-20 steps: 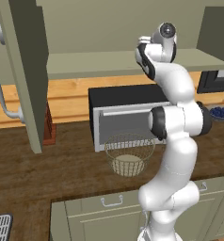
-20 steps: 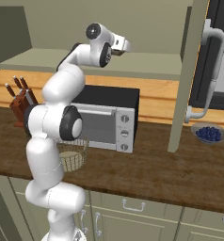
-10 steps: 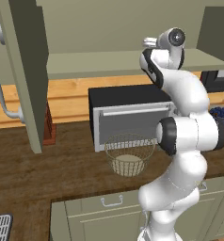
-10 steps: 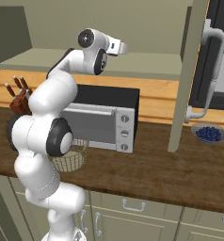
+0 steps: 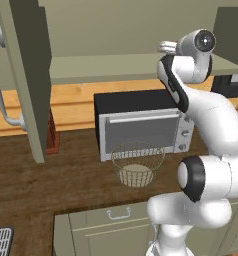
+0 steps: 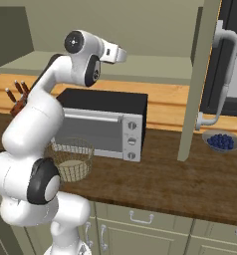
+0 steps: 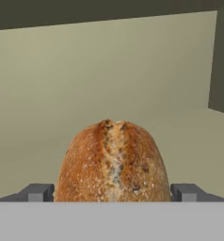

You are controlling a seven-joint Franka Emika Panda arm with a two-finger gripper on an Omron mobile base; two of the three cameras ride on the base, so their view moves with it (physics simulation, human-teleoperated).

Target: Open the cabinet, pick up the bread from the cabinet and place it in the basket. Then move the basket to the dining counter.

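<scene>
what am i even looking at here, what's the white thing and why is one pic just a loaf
The white thing is a robot arm in a rendered kitchen. Two pictures come from cameras on its base, behind it to the left and to the right. The third comes from a camera on its hand, looking along the gripper.

That one shows the bread close up, off the cabinet shelf and held between the two fingertips.

On the wooden worktop stand a toaster oven, the empty wire basket in front of it, a knife block and a bowl of blueberries. The cabinet doors are open.
</scene>
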